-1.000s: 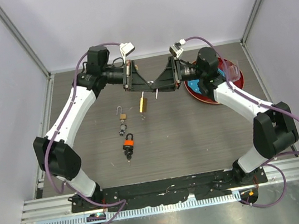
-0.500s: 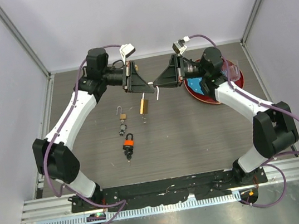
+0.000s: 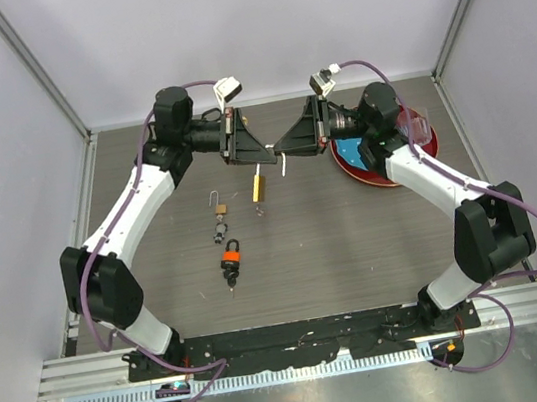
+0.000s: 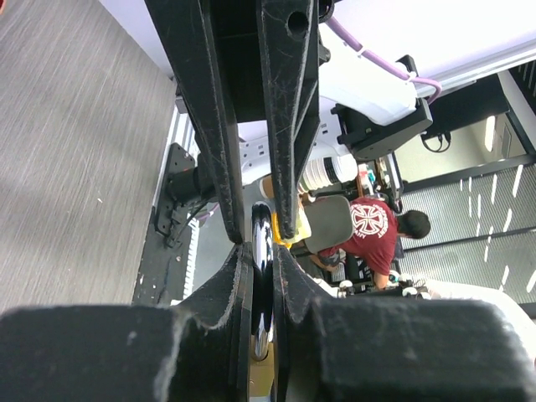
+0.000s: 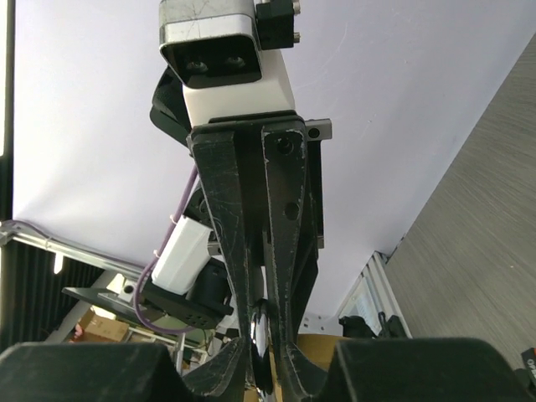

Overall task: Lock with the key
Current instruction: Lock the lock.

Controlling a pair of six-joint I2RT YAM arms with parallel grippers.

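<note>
The left end effector and right end effector face each other, tips close, over the far tabletop. A padlock hangs under the left, the free end of its shackle under the right. Nearer and leftward lie a small lock, keys and a third lock. A plate sits right.

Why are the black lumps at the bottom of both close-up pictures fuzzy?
Left wrist view: the left gripper, clamping the padlock, sits too near the lens to focus; right wrist view: same for the right gripper at the padlock's shackle; top external view is sharp.
</note>
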